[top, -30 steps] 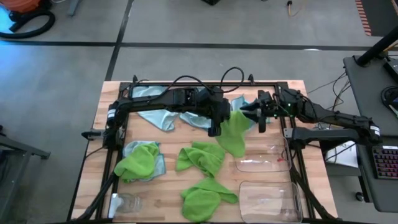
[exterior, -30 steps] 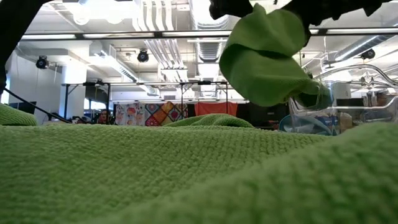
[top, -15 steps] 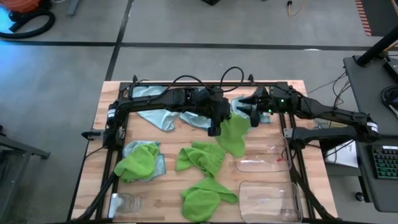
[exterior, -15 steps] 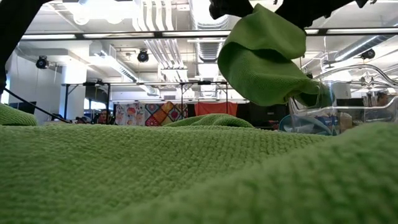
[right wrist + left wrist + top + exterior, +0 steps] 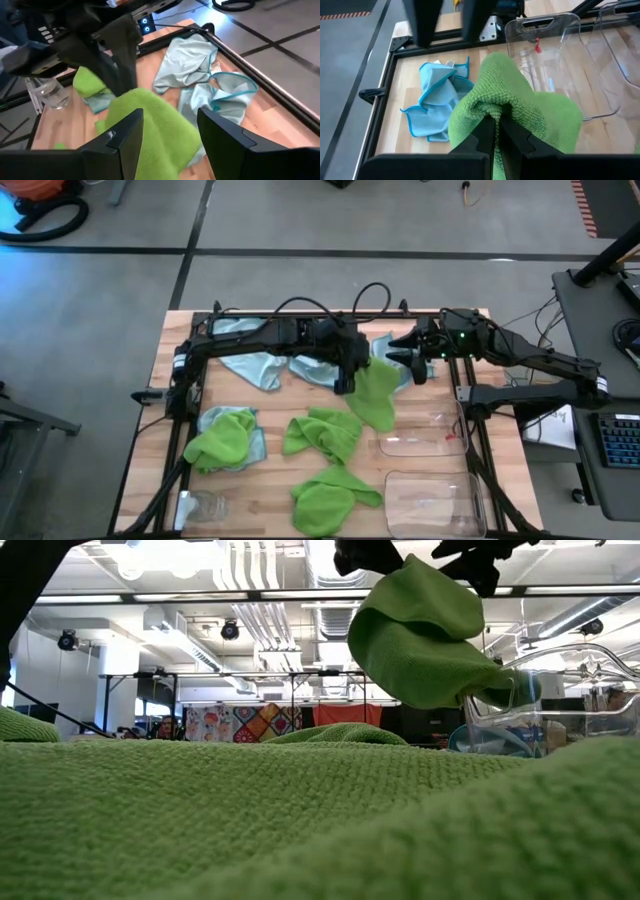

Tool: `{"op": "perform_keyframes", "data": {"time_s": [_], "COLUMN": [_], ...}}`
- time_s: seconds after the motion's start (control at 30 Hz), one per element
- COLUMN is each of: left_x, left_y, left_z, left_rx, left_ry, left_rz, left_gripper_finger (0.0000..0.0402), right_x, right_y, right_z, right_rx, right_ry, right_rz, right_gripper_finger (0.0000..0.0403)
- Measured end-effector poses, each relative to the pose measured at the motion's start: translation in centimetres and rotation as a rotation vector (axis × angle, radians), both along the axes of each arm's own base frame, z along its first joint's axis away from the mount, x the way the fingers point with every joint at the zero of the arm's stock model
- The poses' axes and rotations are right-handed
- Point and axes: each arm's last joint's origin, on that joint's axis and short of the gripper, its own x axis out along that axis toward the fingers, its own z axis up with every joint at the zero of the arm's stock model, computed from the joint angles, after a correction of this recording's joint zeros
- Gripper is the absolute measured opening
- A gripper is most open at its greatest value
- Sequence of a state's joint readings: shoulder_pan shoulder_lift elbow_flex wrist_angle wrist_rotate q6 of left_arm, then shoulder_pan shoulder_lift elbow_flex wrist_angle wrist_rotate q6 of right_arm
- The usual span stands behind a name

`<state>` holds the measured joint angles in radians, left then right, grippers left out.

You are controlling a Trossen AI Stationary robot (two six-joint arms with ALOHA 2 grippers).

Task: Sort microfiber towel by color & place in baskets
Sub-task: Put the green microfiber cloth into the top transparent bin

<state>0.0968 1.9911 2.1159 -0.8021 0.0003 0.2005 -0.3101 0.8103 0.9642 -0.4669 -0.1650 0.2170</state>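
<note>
Low view mostly blocked by a green towel (image 5: 300,830) lying against the lens. Held green towel (image 5: 520,112) hiding part of the near basket (image 5: 545,40). Right gripper's fingertips (image 5: 165,145) in full view.

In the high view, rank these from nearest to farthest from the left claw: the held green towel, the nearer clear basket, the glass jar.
1. The held green towel, pinched in the left claw itself.
2. The nearer clear basket, toward the right arm's side.
3. The glass jar, at the table's front corner on the left arm's side.
</note>
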Motion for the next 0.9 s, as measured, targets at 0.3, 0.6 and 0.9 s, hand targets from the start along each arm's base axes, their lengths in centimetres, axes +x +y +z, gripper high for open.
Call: {"op": "perform_keyframes", "data": {"time_s": [0.3,0.6,0.9], "left_x": [0.0,0.2,0.2], "left_y": [0.3,0.4,0.4], "left_z": [0.1,0.3,0.3], "left_rx": [0.002,0.004,0.005], "left_ry": [-0.009,-0.033,-0.045], "left_rz": [0.007,0.009,0.009], "left_gripper_finger": [0.0,0.0,0.0], "right_x": [0.8,2.1,3.8], "right_y": [0.5,1.2,1.9], "right_z": [-1.9,-2.7,-4.0], "right_rx": [0.047,0.054,0.065], "right_ry": [0.095,0.132,0.202], "right_rz": [0.028,0.081,0.128], "right_gripper_finger": [0.0183,0.0183,0.0177]}}
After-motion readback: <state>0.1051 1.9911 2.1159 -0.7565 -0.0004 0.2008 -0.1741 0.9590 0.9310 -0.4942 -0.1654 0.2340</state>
